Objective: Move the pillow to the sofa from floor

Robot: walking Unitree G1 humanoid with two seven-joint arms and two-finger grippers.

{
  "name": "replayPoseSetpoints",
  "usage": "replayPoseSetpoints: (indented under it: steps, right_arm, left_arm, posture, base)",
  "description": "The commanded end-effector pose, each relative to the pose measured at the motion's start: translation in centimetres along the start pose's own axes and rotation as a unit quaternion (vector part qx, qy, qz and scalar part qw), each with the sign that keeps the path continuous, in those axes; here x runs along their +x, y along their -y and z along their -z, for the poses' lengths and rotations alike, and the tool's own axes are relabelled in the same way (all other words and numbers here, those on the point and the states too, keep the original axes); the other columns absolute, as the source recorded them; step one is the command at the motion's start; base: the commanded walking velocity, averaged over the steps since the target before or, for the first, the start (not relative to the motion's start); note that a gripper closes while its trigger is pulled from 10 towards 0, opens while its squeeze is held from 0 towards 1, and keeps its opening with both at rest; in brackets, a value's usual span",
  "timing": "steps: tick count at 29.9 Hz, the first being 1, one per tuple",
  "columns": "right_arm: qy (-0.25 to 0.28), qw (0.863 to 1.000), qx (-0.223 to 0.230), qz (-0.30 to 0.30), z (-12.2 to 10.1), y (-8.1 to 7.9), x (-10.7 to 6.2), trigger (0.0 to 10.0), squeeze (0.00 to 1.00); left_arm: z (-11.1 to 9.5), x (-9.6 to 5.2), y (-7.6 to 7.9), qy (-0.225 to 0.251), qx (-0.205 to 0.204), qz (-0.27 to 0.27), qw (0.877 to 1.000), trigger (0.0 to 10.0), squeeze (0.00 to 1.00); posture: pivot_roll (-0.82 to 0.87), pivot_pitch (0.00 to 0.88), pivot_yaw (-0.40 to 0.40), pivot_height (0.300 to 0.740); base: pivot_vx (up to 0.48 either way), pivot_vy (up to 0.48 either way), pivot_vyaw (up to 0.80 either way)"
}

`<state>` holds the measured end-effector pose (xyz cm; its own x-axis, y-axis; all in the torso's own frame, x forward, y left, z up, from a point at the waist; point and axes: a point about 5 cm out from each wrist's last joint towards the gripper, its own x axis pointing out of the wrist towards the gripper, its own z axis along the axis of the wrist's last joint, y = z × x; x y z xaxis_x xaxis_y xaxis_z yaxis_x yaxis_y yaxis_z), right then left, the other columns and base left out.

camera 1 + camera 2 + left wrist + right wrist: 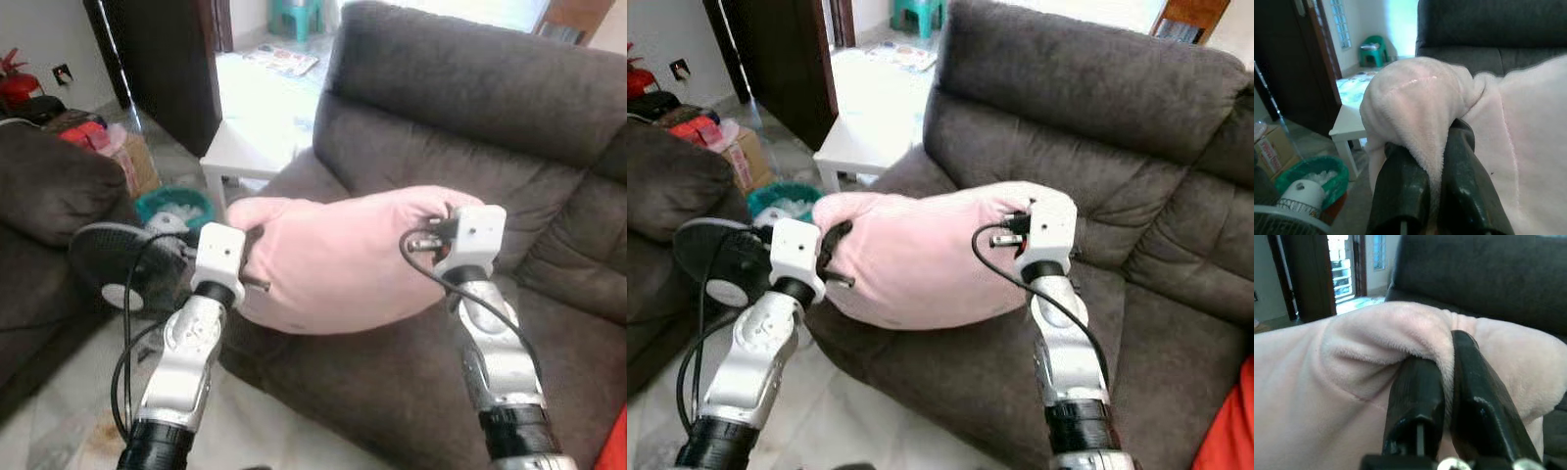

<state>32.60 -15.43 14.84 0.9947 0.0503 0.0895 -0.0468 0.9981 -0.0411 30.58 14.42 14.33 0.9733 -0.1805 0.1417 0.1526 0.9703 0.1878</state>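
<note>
Living-room corner, tiled floor, dark grey sofa (470,88) taken as landmark. Item: left gripper (1436,166), fingers pinched together on a fold of plush at the end of the pink pillow (338,259) farthest from the sofa's back cushions. Item: right gripper (1447,379), likewise clamped on a bunched corner at the opposite end, nearer the sofa's backrest. Pillow was carried between the two grips, stretched lengthwise and sagging slightly in the middle, held above the front of the sofa's seat cushion and clear of the floor; a two-corner hold probably kept the soft body from folding or swinging. Judged stage: transport nearly complete, lowering and release not yet done. Item: small white table (245,152), beside the sofa's arm. Item: teal basket (174,208), on the floor near the sofa's arm, held pale crumpled contents, kind not discernible. Item: cardboard box (137,162), beyond the basket, contents unclear. Item: round fan (122,259), on the floor beside the sofa's arm.
</note>
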Motion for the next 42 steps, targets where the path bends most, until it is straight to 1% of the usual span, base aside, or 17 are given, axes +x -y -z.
replayPoseSetpoints:
  steps: [1, 18, 23, 31, 36, 40, 42]
  right_arm:
    - [-0.011, 1.000, -0.004, 0.020, 0.4, 1.0, -0.1, 10.0, 0.00]
    - [-0.012, 0.999, -0.003, 0.030, 0.4, 1.1, -0.1, 10.0, 0.00]
    - [-0.010, 1.000, -0.002, 0.028, 0.3, 1.1, -0.1, 10.0, 0.00]
    - [-0.007, 1.000, -0.007, 0.014, 0.3, 0.6, -0.1, 10.0, 0.00]
    - [0.008, 1.000, -0.020, -0.016, -0.2, -0.2, -0.1, 10.0, 0.00]
    - [0.011, 0.999, -0.022, -0.024, -0.3, -0.5, -0.1, 10.0, 0.00]
    - [0.014, 0.999, -0.018, -0.026, -0.3, -0.6, -0.1, 10.0, 0.00]
  left_arm:
    - [-1.5, 0.5, -0.1, 0.031, 0.002, -0.007, 0.999, 10.0, 0.00]
    - [-1.6, 0.5, -0.4, 0.032, 0.002, -0.011, 0.999, 10.0, 0.00]
    - [-1.9, 0.6, -0.4, 0.040, 0.000, -0.017, 0.999, 10.0, 0.00]
    - [-2.1, 0.7, -0.8, 0.046, -0.003, -0.028, 0.999, 10.0, 0.00]
    - [-2.4, 0.7, -1.1, 0.051, -0.004, -0.037, 0.998, 10.0, 0.00]
    - [-2.5, 0.7, -1.3, 0.054, -0.004, -0.043, 0.998, 10.0, 0.00]
    - [-2.5, 0.7, -1.3, 0.055, -0.005, -0.045, 0.997, 10.0, 0.00]
  posture:
    - [0.14, 0.074, -0.030, 0.740]
    - [0.14, 0.074, -0.027, 0.740]
    - [0.14, 0.075, -0.027, 0.740]
    - [0.15, 0.077, -0.028, 0.740]
    - [0.15, 0.077, -0.029, 0.740]
    - [0.15, 0.077, -0.030, 0.740]
    - [0.15, 0.077, -0.030, 0.740]
  base:
    - [0.000, 0.000, -0.60]
    - [0.000, 0.000, -0.04]
    - [0.000, 0.000, 0.00]
    - [0.000, 0.000, 0.00]
    - [0.101, 0.000, 0.00]
    - [0.266, 0.000, 0.80]
    - [0.281, 0.000, 0.27]
